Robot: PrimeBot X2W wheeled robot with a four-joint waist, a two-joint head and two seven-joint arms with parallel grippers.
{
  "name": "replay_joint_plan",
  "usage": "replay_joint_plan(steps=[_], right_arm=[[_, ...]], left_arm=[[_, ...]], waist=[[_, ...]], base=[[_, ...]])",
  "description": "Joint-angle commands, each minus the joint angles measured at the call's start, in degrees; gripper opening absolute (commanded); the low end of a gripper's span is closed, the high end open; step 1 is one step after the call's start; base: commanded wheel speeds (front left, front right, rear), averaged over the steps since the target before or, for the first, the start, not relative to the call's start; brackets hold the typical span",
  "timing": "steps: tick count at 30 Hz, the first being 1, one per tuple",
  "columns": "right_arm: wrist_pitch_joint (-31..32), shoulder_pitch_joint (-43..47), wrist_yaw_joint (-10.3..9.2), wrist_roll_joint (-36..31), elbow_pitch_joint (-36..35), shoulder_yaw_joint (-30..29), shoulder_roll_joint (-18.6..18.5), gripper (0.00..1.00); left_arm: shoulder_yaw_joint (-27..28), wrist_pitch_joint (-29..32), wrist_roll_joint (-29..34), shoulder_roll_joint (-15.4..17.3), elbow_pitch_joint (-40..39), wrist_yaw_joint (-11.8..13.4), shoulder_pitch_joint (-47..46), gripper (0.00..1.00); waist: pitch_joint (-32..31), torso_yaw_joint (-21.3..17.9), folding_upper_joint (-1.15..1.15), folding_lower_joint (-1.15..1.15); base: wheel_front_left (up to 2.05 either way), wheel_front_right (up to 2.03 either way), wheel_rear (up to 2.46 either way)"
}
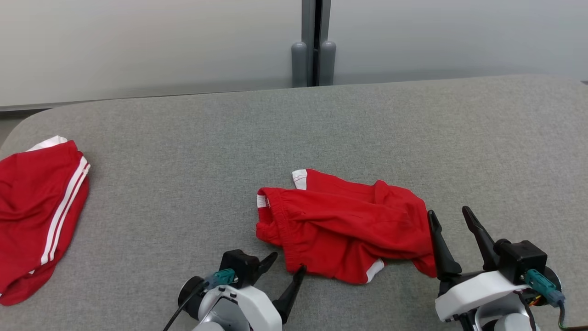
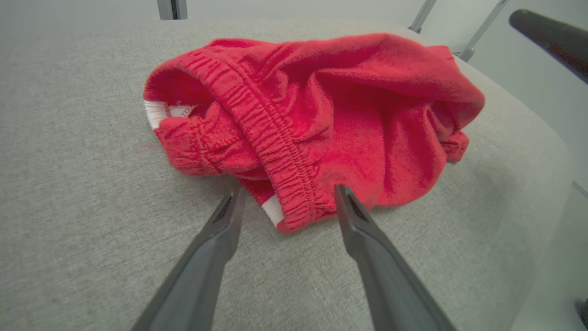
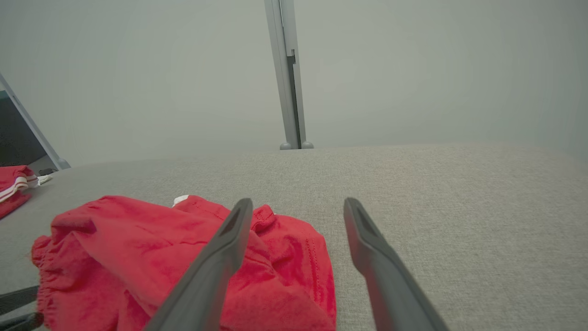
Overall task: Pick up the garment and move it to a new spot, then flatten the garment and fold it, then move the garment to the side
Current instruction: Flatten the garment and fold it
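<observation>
Crumpled in a heap close to the near edge of the grey counter (image 1: pixel 321 119), about midway along it: the red garment (image 1: pixel 344 225) with white trim; elastic waistband (image 2: pixel 275 138) bunched at its left end.

Left gripper (image 1: pixel 288 262) spread wide, holding nothing; low at the near left corner of the heap; in the left wrist view (image 2: pixel 289 191) straddling the near end of the waistband, one fingertip (image 1: pixel 301 269) right at the hem; actual contact impossible to tell.

Right gripper (image 1: pixel 449 211) likewise spread wide, nothing between the fingers; at the right end of the heap; in the right wrist view (image 3: pixel 298 202) inner finger (image 3: pixel 220 257) crossing in front of the red cloth, outer finger over bare counter; touching or just above, cannot tell.

At the far left edge of the counter, well apart: a second red garment (image 1: pixel 36 207) with white side stripes.
</observation>
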Motion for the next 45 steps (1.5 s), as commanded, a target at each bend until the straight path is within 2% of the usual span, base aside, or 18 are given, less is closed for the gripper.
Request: replay_joint_plan(steps=[1, 2, 3, 4, 9, 14, 22, 28, 35, 45], right_arm=[[-0.4, -0.7, 0.00, 0.0, 0.1, 0.2, -0.1, 1.00], [-0.4, -1.0, 0.00, 0.0, 0.3, 0.3, -0.1, 1.00], [-0.6, -1.2, 0.00, 0.0, 0.4, 0.3, -0.1, 1.00], [-0.7, -1.3, 0.00, 0.0, 0.6, 0.2, -0.1, 1.00], [-1.3, -1.7, 0.00, 0.0, 1.1, -0.4, 0.0, 1.00], [-1.4, -1.6, 0.00, -0.2, 1.3, -1.6, 0.1, 1.00], [-1.8, -2.2, 0.00, 0.2, 1.4, -1.8, 0.3, 1.00], [-2.0, -3.0, 0.00, 0.1, 1.2, -1.9, 0.3, 1.00], [-2.5, -4.4, 0.00, 0.5, 1.3, -1.3, 0.4, 1.00], [-2.8, -7.2, 0.00, 0.3, 1.5, -0.8, 0.4, 1.00]], left_arm=[[-0.5, 0.2, -0.4, 0.2, 0.7, -0.4, -1.2, 1.00], [-1.2, 0.2, -1.0, 0.1, 1.3, -0.3, -2.0, 1.00], [-1.7, -0.3, -1.5, 0.1, 1.7, -0.4, -2.7, 0.53], [-2.2, -0.4, -2.1, 0.0, 2.0, -0.5, -3.1, 0.00], [-4.5, -2.2, -4.3, 1.8, 0.1, -0.5, -4.9, 0.00], [-4.9, -2.7, -4.9, 4.2, -7.0, -0.5, -4.1, 0.00], [-2.5, 0.2, -6.8, 8.1, -24.3, 2.9, 1.0, 0.00], [-0.5, 2.7, -7.8, 10.4, -31.4, 5.6, 2.7, 0.00], [2.3, 3.9, -9.2, 12.1, -31.0, 7.3, 2.5, 0.00], [6.3, 2.4, -12.6, 11.6, -20.4, 6.1, -3.2, 0.00]], waist=[[0.8, -0.7, 0.00, 0.00], [0.9, -0.9, 0.00, 0.00], [1.0, -1.0, 0.00, 0.00], [1.2, -1.1, 0.00, 0.00], [1.7, -0.9, 0.00, 0.00], [1.9, 0.6, 0.00, 0.00], [2.0, 2.2, 0.00, 0.00], [3.1, 2.6, 0.00, 0.00], [5.5, 1.5, 0.00, 0.00], [10.4, -0.9, 0.00, 0.00]], base=[[0.00, 0.00, 0.00], [0.00, 0.00, 0.00], [0.00, 0.00, 0.00], [0.00, 0.00, 0.00], [0.00, 0.00, 0.00], [0.00, 0.00, 0.00], [0.00, 0.00, 0.00], [0.00, 0.00, 0.00], [0.00, 0.00, 0.00], [0.00, 0.00, 0.00]])
